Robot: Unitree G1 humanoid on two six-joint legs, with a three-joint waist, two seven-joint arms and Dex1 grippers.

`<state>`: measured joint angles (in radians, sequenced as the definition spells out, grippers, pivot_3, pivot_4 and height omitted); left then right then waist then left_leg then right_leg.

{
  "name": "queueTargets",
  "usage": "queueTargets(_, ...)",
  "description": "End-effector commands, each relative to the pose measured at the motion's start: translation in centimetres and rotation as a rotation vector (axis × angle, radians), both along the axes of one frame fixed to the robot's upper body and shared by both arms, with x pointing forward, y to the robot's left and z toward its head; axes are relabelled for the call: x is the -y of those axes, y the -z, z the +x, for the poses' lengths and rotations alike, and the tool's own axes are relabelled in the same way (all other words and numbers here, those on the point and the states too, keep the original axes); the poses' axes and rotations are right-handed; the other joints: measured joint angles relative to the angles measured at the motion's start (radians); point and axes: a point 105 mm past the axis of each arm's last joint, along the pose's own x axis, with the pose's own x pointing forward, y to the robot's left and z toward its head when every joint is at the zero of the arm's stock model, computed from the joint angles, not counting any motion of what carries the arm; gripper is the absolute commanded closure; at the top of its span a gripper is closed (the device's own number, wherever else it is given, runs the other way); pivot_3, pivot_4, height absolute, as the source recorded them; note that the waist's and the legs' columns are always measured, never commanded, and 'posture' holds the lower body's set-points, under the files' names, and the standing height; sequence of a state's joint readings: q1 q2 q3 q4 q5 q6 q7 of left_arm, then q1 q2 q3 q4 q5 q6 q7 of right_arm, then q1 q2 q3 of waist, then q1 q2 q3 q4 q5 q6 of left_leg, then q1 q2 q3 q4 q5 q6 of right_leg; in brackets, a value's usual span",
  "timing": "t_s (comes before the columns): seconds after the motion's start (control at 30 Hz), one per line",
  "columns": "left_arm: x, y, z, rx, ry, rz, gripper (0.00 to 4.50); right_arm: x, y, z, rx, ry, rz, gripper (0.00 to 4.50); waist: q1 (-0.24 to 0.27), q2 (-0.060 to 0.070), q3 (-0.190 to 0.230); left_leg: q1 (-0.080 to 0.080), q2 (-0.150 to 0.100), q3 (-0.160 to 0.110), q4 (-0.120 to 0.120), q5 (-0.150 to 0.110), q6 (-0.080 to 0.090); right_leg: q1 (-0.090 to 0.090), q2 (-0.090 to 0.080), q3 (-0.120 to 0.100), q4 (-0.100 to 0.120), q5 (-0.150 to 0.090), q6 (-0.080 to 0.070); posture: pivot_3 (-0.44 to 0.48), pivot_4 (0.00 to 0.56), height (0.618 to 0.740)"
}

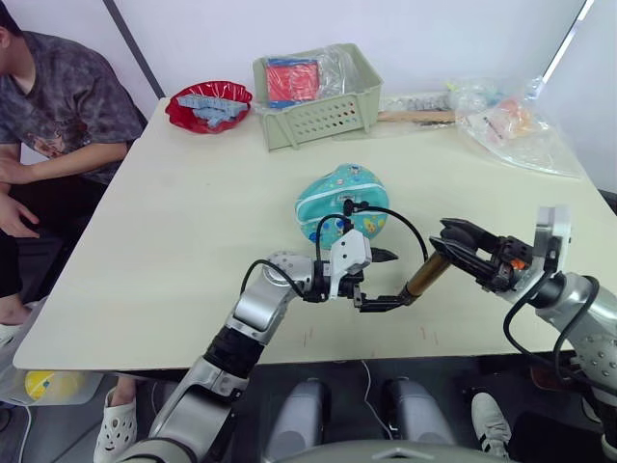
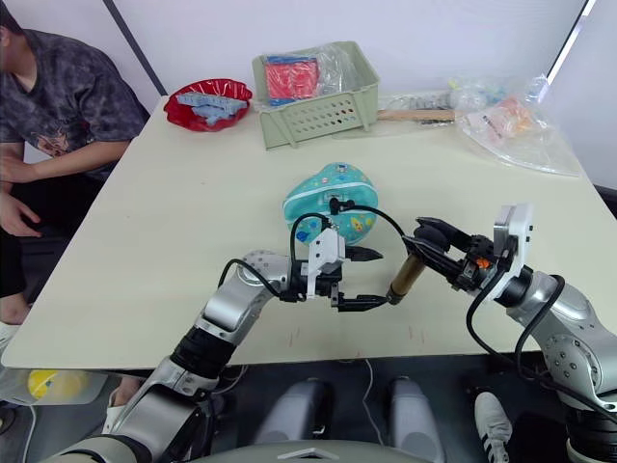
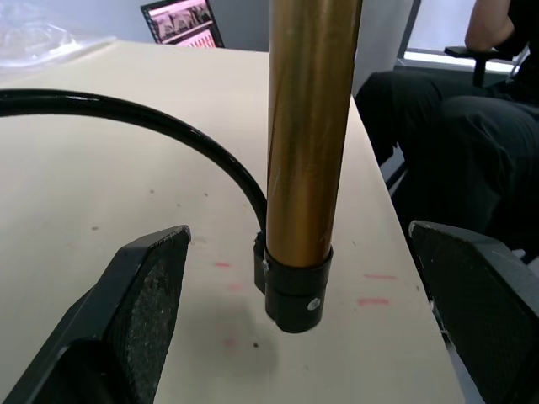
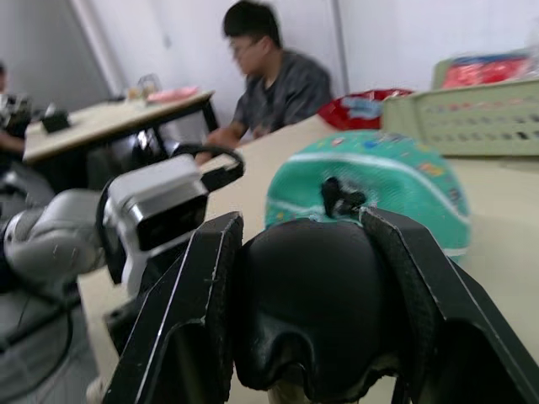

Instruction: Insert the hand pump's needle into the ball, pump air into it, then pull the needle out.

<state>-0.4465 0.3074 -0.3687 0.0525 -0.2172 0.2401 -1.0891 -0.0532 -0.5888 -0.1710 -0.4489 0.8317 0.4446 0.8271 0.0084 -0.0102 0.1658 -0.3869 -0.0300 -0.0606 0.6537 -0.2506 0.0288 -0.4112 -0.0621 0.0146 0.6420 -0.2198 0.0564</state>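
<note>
Right gripper point(image 1: 453, 243) pinches the black handle of the hand pump point(image 1: 425, 275), held tilted above the table point(image 1: 154, 241). Left gripper point(image 1: 378, 280) is spread wide around the pump's lower cap, not touching. Hose point(image 1: 410, 224) loops to the ball point(image 1: 339, 202) mid-table. No legible writing.

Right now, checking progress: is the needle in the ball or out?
In. The hose ends at a black fitting seated on the ball; the needle itself is hidden.
</note>
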Motion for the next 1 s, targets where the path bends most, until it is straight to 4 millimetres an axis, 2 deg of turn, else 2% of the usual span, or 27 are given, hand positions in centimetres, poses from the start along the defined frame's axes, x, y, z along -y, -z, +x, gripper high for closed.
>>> queueTargets(0.03,0.5,0.2,-0.5,0.024,0.036,0.012,0.05,-0.6,-1.7,-0.6,0.087,-0.060,-0.018,2.78,0.002,0.000,0.000,0.000,0.000,0.000,0.000,0.000,0.000,0.000,0.000,0.000,0.000,0.000,0.000,0.000,0.150,0.738)
queueTargets(0.2,1.2,2.4,-0.7,0.009,0.064,0.107,0.05,-1.3,-2.5,-0.6,0.110,-0.096,-0.065,2.78,0.001,0.000,0.000,0.000,0.000,0.000,0.000,0.000,0.000,0.000,0.000,0.000,0.000,0.001,-0.002,0.000,0.150,0.738)
queueTargets(0.43,2.3,3.8,-0.1,-0.035,0.024,0.089,0.05,-1.5,-2.6,-0.6,0.113,-0.095,-0.078,2.78,0.004,0.000,0.000,-0.001,0.000,-0.001,0.000,0.000,0.000,-0.001,0.000,-0.001,0.000,0.001,-0.002,0.000,0.150,0.738)
queueTargets(0.67,3.1,3.6,0.4,-0.063,-0.017,0.017,0.05,-1.5,-2.3,-0.7,0.094,-0.089,-0.079,2.78,0.003,0.000,0.000,-0.002,0.000,-0.002,0.000,0.000,0.000,-0.001,0.000,-0.002,0.000,0.001,-0.002,0.000,0.150,0.738)
queueTargets(0.9,3.1,3.6,0.9,-0.059,-0.043,0.003,3.37,-1.5,-2.4,-0.6,0.090,-0.077,-0.065,2.78,0.003,0.000,0.000,-0.002,0.000,-0.001,0.000,0.000,0.000,-0.001,0.000,-0.002,0.000,0.002,-0.002,0.000,0.150,0.738)
queueTargets(1.0,3.1,3.9,0.8,-0.056,-0.040,0.012,3.41,-1.5,-2.6,-0.5,0.092,-0.071,-0.058,2.78,0.003,0.000,0.000,-0.002,0.000,-0.001,0.000,0.000,0.000,-0.001,-0.001,-0.002,0.000,0.002,-0.002,0.000,0.150,0.738)
